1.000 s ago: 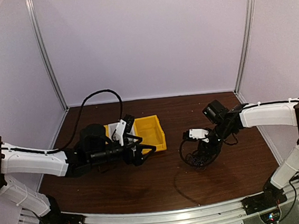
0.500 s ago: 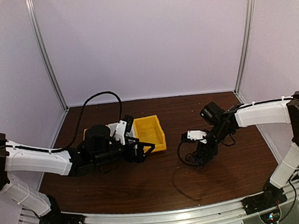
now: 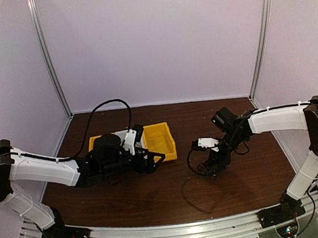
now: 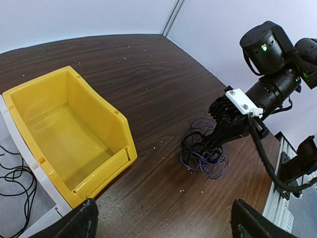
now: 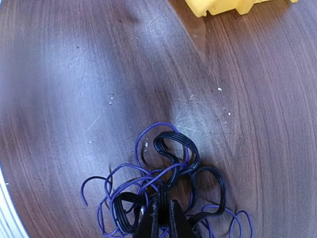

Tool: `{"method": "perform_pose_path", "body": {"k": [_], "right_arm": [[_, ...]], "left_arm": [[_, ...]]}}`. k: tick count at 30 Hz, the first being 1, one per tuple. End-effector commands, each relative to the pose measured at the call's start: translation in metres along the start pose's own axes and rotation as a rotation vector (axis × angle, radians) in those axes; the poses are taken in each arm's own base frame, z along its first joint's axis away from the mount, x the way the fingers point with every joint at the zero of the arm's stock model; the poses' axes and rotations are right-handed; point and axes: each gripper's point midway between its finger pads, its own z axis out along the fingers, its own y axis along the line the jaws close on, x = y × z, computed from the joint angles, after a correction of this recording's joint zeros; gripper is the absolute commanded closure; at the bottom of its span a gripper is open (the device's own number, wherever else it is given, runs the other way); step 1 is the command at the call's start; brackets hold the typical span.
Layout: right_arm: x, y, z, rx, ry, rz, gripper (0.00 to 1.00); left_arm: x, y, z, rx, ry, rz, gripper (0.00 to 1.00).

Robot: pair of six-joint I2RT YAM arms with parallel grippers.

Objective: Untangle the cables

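Tangle of blue and black cables [image 5: 171,173] lies on the table [image 5: 74,74] directly under the right hand [image 5: 162,212], pinched shut on a black strand. Left hand [image 4: 163,220] gapes wide, well apart; right arm nearer

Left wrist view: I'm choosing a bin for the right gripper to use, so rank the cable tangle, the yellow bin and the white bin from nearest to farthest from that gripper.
Measured from the right gripper:
1. The blue and black cable tangle, directly at its fingertips.
2. The yellow bin, towards the left of the view, with nothing inside.
3. The white bin, beyond the yellow bin at the left edge, with a black cable inside.
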Motion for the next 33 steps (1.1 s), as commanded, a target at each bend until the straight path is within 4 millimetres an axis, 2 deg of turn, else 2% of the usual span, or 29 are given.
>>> {"method": "perform_pose_path", "body": {"k": [1,4,9,13,19,25,29,33], "right_arm": [[-0.025,0.01,-0.026,-0.034,-0.077,-0.012,0.95],[-0.039,0.018,-0.045,-0.063,-0.127,-0.023,0.99],[-0.062,0.035,-0.08,-0.118,-0.214,-0.057,1.0],[-0.081,0.052,-0.11,-0.177,-0.297,-0.093,1.0],[-0.101,0.07,-0.148,-0.212,-0.403,-0.145,1.0],[-0.101,0.076,-0.155,-0.221,-0.426,-0.157,1.0],[-0.099,0.08,-0.153,-0.234,-0.433,-0.157,1.0],[-0.105,0.082,-0.164,-0.222,-0.468,-0.174,1.0]], "left_arm": [[-0.017,-0.023,0.003,0.109,-0.062,0.027,0.08],[-0.02,-0.039,-0.004,0.194,-0.104,0.076,0.11],[-0.025,-0.054,-0.011,0.254,-0.176,0.134,0.12],[-0.025,-0.072,-0.009,0.313,-0.206,0.181,0.14],[-0.035,-0.112,0.001,0.417,-0.267,0.238,0.15],[-0.035,-0.133,0.029,0.467,-0.271,0.229,0.14],[-0.024,-0.141,0.053,0.485,-0.265,0.224,0.14],[-0.016,-0.151,0.068,0.54,-0.29,0.208,0.15]]}}
